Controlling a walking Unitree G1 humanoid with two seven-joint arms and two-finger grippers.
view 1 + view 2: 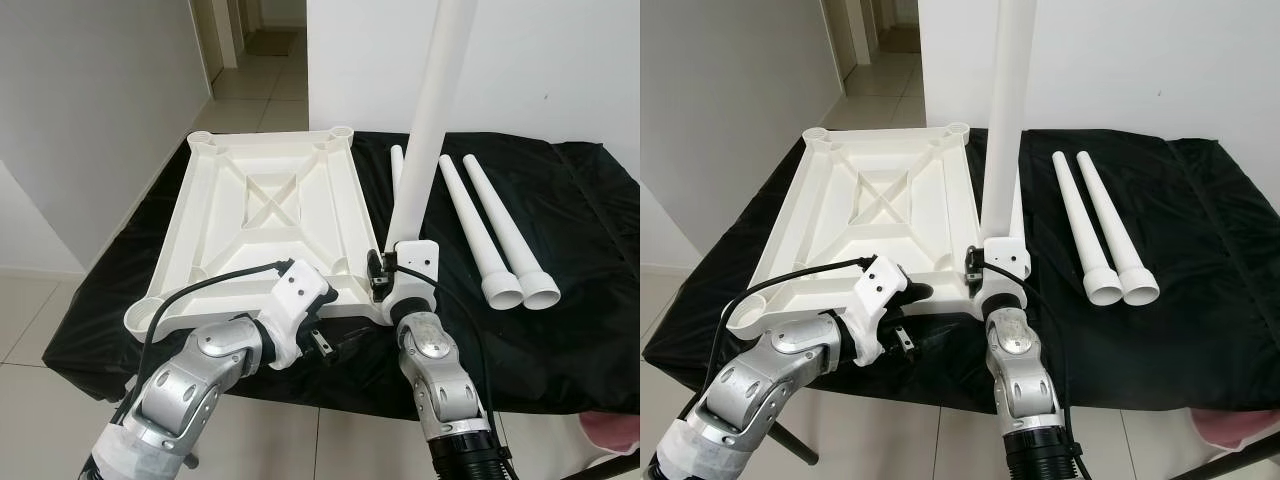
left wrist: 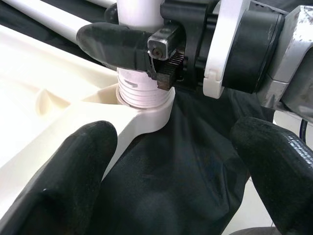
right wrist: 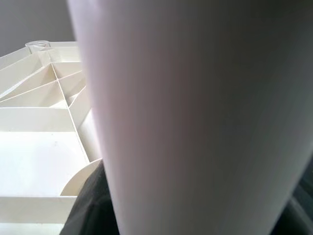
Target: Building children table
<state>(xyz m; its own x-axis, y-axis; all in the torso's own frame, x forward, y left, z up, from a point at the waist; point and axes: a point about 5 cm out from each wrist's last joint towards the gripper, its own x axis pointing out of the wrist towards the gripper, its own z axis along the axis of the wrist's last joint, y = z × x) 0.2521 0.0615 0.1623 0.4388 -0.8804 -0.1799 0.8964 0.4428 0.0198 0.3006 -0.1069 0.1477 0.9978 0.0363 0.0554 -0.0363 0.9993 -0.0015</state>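
The white table top (image 1: 260,210) lies upside down on a black cloth, its ribbed underside showing. My right gripper (image 1: 385,272) is shut on a white table leg (image 1: 432,110) that stands upright at the top's near right corner. In the left wrist view the leg's threaded end (image 2: 142,90) sits in the corner socket (image 2: 154,111), with a right finger (image 2: 115,44) pressed against the leg. My left gripper (image 1: 322,345) is open just in front of that corner, over the cloth, with nothing between its fingers (image 2: 63,181).
Two loose legs (image 1: 495,230) lie side by side on the cloth to the right, and a third (image 1: 397,165) lies behind the upright leg. The black-covered table (image 1: 580,300) ends near my arms. Tiled floor and a doorway (image 1: 250,50) lie to the left and beyond.
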